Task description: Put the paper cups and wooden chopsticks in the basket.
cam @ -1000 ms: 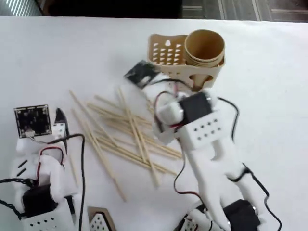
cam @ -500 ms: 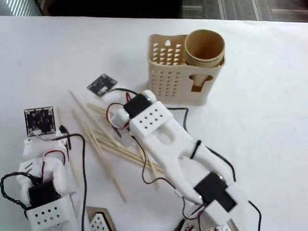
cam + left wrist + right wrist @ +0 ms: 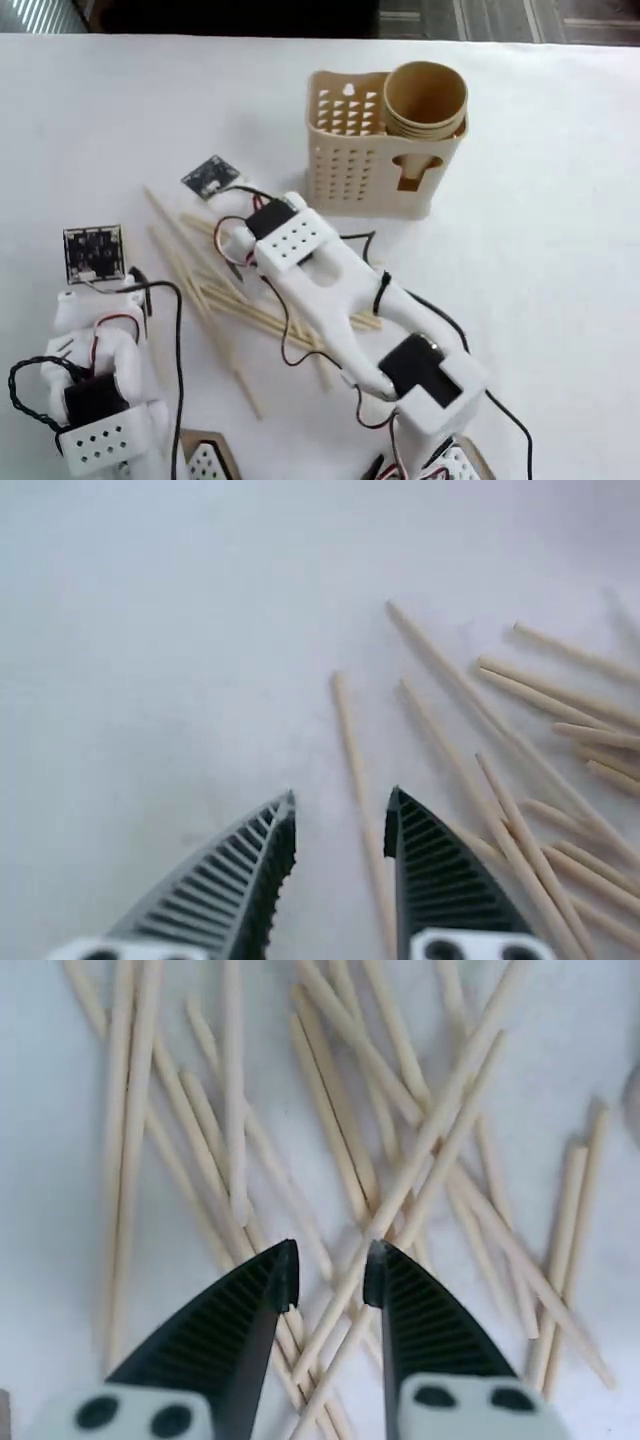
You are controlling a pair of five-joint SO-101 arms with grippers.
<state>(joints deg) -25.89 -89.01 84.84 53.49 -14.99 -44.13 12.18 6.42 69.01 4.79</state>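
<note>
Many chopsticks (image 3: 205,300): pale wooden sticks lying loose on the table in a crossed heap, in front of the basket and apart from it. In the high view the right arm (image 3: 330,280) covers part of the heap.
Right wrist view: the chopsticks (image 3: 235,1110) seen close. Some lie side by side and others cross. One long stick (image 3: 435,1120) runs slantwise into the gap between the fingertips.
Left wrist view: the heap's edge, with the chopsticks (image 3: 500,730) fanned out. A lone stick (image 3: 350,740) lies apart from the rest, just beside one finger.
Paper cups (image 3: 425,95): tan, nested in one stack, upright in an end compartment of the basket, mouth upward.
Basket (image 3: 350,170): cream with perforated walls, upright on the far side of the table.
Right gripper (image 3: 330,1260): above the heap, jaws a little apart, nothing pinched.
Left gripper (image 3: 340,810): over bare table at the heap's edge, jaws apart, holding nothing.
Left arm (image 3: 95,340): at the near left corner in the high view.
Table (image 3: 560,250): white.
</note>
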